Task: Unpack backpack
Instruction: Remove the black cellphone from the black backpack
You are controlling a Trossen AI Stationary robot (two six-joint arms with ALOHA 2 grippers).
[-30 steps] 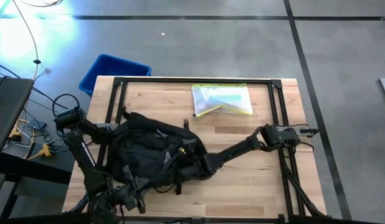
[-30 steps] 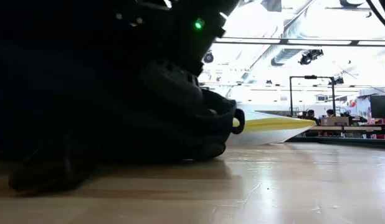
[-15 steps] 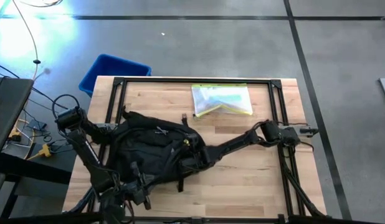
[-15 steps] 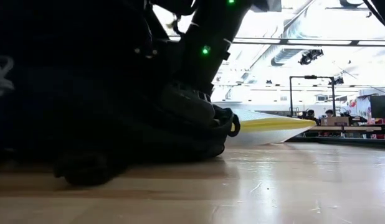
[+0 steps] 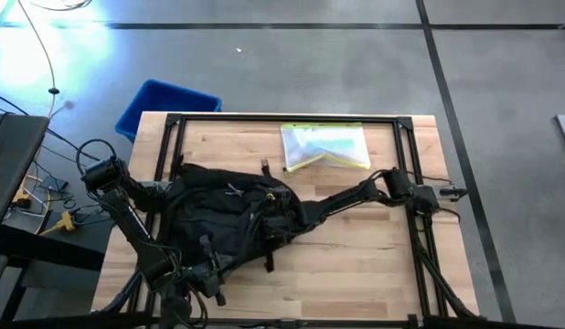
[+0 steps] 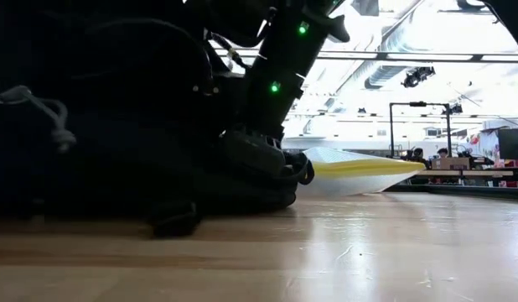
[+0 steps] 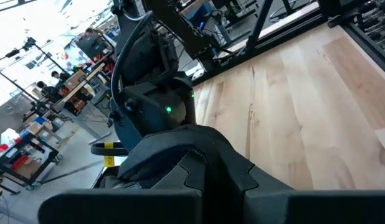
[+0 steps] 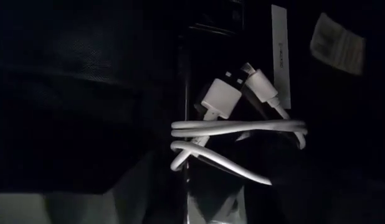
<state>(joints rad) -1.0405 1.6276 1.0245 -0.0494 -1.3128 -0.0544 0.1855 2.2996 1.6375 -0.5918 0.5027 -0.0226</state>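
Note:
The black backpack [image 5: 223, 219] lies on the table's left half and fills the left of the low view [image 6: 116, 126], its underside on the wood. My right gripper [image 5: 281, 219] reaches from the table's right into the backpack's opening and is hidden inside it. The right wrist view shows the dark interior with a coiled white cable [image 8: 236, 134] with plugs. My left gripper [image 5: 196, 274] is at the backpack's near edge, shut on its fabric. A loose strap end [image 6: 175, 220] rests on the table. My left gripper holds a fold of the backpack's black fabric [image 7: 199, 168] at the bag's near edge. The fabric rises from between the fingers in the left wrist view. The gripper body hides the place of contact.
A clear pouch with a yellow edge [image 5: 325, 146] lies flat near the table's far edge, also seen behind the bag as the pouch [image 6: 360, 168]. A blue bin [image 5: 164, 105] stands on the floor off the far left corner. Bare wood [image 5: 374, 256] lies right of the backpack.
My right gripper has moved toward the table's far edge, deeper into the backpack. My left gripper has stayed nearly in place at the bag's near edge. The strap end has slid along the table, and a white cord pull has come into the low view.

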